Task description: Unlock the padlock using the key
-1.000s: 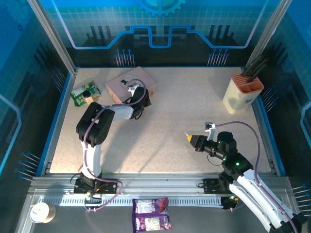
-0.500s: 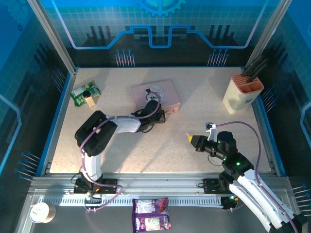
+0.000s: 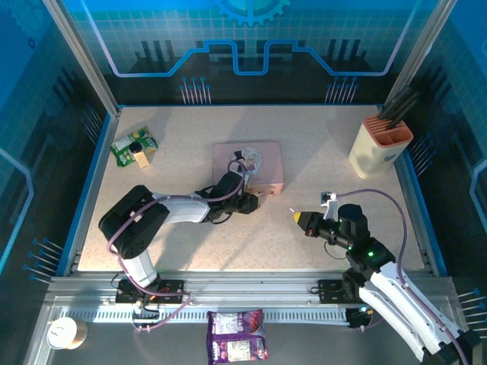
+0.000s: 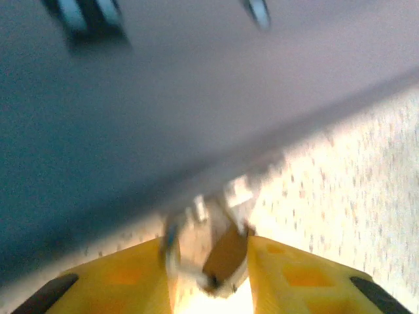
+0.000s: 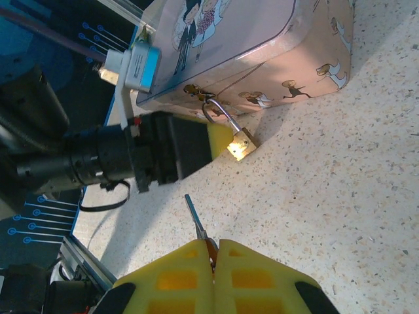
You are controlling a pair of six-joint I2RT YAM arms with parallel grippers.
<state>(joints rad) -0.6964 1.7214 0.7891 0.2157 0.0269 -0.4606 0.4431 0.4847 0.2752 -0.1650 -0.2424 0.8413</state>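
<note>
1 high overview, 2 close wrist views toward the pink tin [image 3: 268, 163]

No lettering is legible on the pink tin [image 3: 266, 171], green packet [image 3: 134, 147] or purple packet [image 3: 237, 336]

Speckled table [image 3: 319, 137]. Pink tin [image 3: 247, 163] just beyond left claw [image 3: 259, 199]. Padlock [image 5: 241, 145] at that claw's tip, body on the table. Green packet [image 3: 134, 147] well off to its left. Beige holder [image 3: 378, 148] far beyond right claw [image 3: 295, 217].
</note>
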